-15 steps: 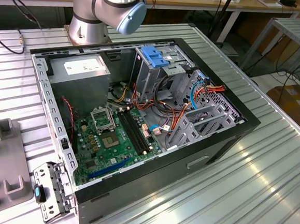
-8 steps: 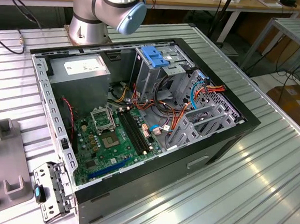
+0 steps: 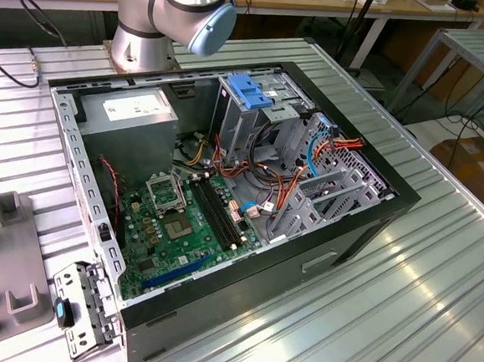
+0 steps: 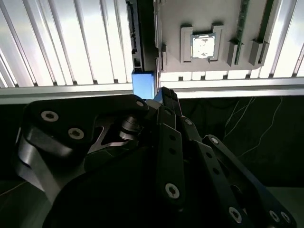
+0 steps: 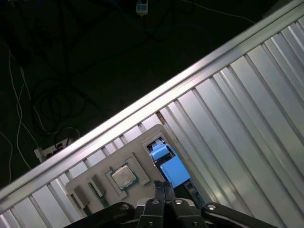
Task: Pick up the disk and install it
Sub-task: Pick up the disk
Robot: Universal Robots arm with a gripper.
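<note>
Disk [image 5: 167, 167], blue-railed, stands on edge in a slot at the tray's [image 5: 137, 156] edge, near the table's [image 5: 247, 109] edge. Gripper [image 5: 164, 186] hovers at its blue end, tips pressed together, apparently holding nothing. Risk: closed tips bump the rail, or a tilted pull jams it. Bare table flanks one side; a chip [image 5: 122, 176] sits on the other.

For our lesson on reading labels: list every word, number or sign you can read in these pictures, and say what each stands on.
No text can be read in these pictures.
White label on the power supply: print too small to read.
Chip in the grey tray: markings too blurred to read.
Motherboard: print too small to read.
</note>
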